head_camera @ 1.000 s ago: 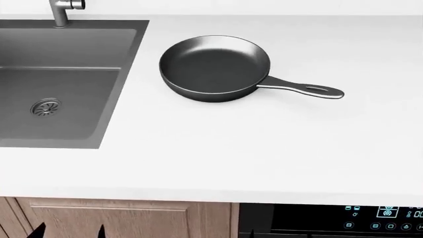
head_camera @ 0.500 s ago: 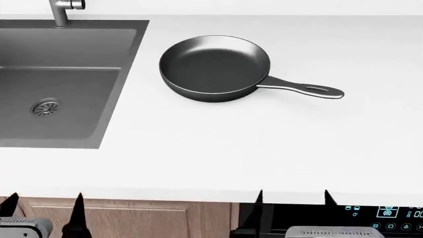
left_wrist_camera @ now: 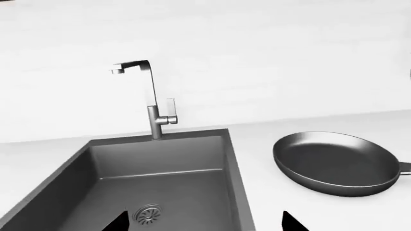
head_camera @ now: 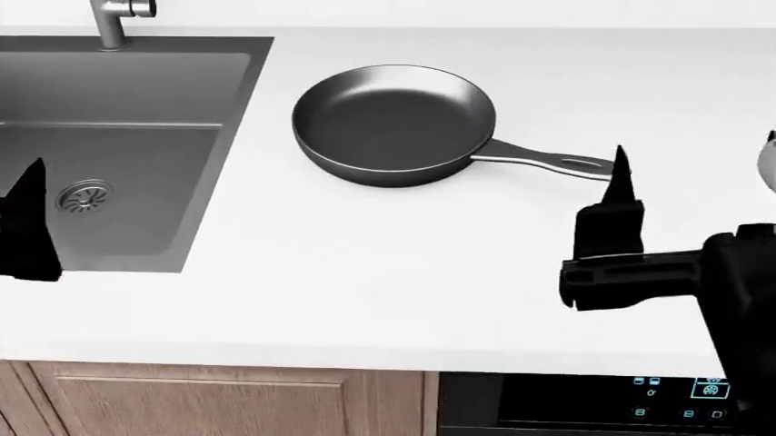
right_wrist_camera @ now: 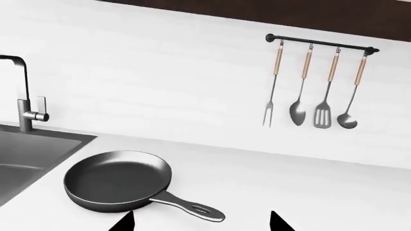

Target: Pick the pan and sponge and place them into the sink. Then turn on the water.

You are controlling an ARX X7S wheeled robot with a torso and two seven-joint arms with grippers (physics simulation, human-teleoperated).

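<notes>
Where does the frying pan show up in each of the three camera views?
Head view: the pan sits upper centre, handle pointing right.
Left wrist view: low at the right edge, handle mostly cut off.
Right wrist view: lower left.
Shared landmark: the sink, beside the pan in all three.

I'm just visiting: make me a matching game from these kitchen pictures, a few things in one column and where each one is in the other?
Things:
1. pan
2. faucet
3. drain
4. utensil rack

Places:
A. hanging on the back wall
B. in the floor of the sink
C. on the white counter, beside the sink
D. standing at the sink's back edge

Pairs: 1-C, 2-D, 3-B, 4-A
</notes>
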